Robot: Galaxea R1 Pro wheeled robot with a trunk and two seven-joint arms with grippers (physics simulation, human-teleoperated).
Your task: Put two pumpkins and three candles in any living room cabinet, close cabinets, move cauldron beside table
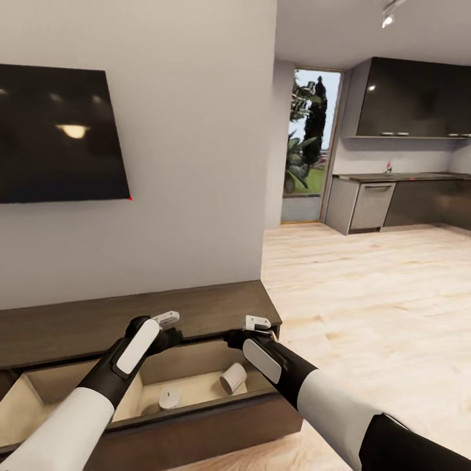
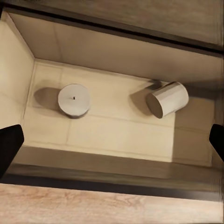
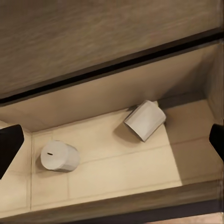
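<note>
Both my grippers hang over the open cabinet (image 1: 196, 307) drawer (image 1: 196, 418), left gripper (image 1: 171, 320) and right gripper (image 1: 256, 323) each spread and empty. Below them on the drawer floor one candle (image 2: 74, 100) stands upright and the second candle (image 2: 167, 99) lies tipped against the back corner. My forearms hide part of the drawer in the head view.

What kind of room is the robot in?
It looks like a living room that opens onto a kitchen. A big dark TV hangs on the wall above a low brown cabinet, and grey kitchen units stand in the back by a glass door.
</note>
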